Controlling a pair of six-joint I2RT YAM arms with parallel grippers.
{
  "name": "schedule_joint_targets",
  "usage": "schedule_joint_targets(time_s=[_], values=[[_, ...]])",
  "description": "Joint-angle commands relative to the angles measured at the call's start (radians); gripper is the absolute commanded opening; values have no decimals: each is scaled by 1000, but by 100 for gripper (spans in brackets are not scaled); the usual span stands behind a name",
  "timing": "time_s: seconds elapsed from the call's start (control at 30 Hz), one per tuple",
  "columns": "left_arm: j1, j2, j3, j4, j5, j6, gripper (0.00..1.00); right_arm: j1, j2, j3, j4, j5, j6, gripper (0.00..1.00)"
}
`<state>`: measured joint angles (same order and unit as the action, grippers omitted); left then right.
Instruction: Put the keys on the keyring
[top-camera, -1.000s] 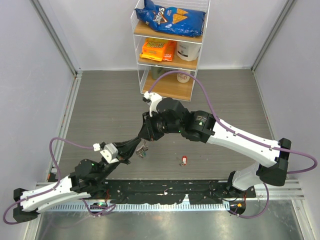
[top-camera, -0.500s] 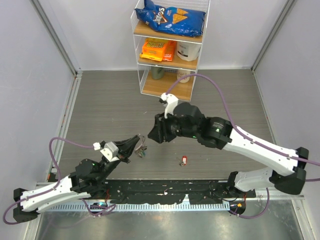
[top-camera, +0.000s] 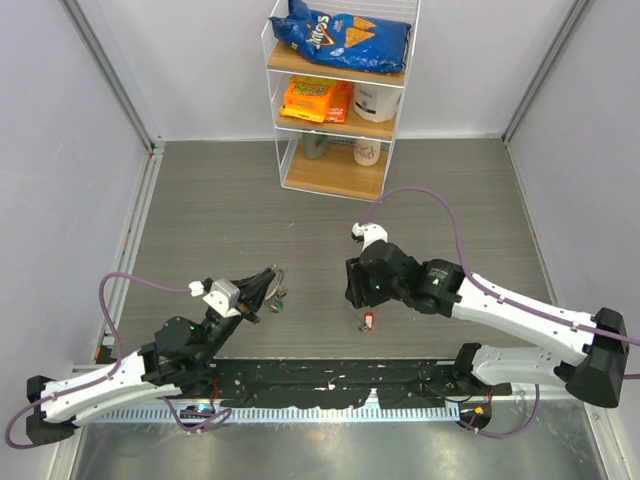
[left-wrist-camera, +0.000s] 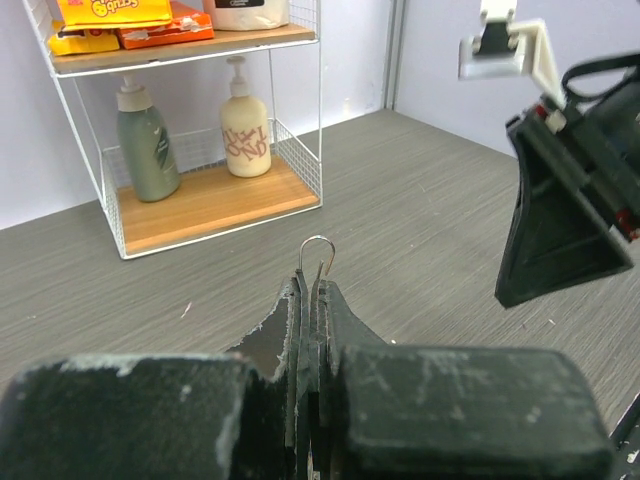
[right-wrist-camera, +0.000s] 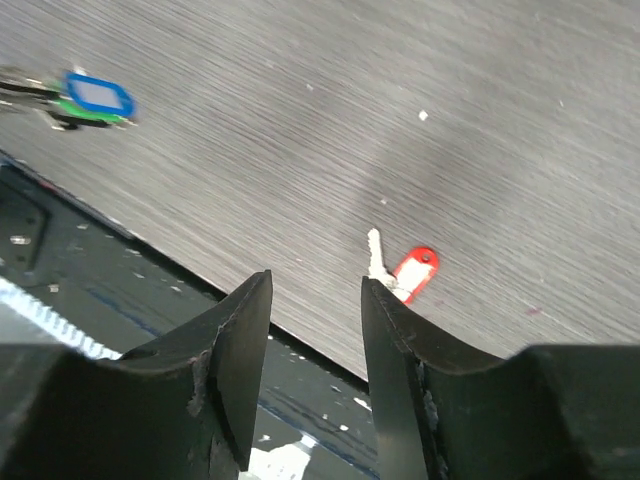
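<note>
We record a thin round silver wire keyring (left-wrist-camera: 317, 239): bare metal, bright and smooth. A small key with a red plastic head (right-wrist-camera: 413, 272): head glossy, blade pale metal. Blue and green plastic key heads (right-wrist-camera: 97, 94): shiny. Black fingers (right-wrist-camera: 235, 340) of the right gripper (right-wrist-camera: 315, 282): we find them matt, scuffed whitish at the edges. Grey table top (top-camera: 220, 220): matt, finely streaked grain. Pale wooden shelf boards (left-wrist-camera: 215, 205): we note them framed in white-coated wire.

Wire shelf (top-camera: 332, 173), chip bag (top-camera: 340, 35), bottles (left-wrist-camera: 246, 135)
</note>
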<state>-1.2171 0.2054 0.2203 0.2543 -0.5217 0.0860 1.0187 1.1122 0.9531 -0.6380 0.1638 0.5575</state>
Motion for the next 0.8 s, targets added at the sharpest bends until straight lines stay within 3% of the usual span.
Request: schedule_joint_targets(time_s=[0.0, 0.27, 0.77], values=[[-2, -6, 39, 42, -18, -11, 0, -2, 37, -53, 15, 59, 38, 47], [-2, -11, 36, 39, -21, -8, 0, -2, 103, -177, 80, 79, 84, 48], [-2, 12, 39, 48, -12, -9, 0, -2, 28, -373, 181, 28, 185, 48]])
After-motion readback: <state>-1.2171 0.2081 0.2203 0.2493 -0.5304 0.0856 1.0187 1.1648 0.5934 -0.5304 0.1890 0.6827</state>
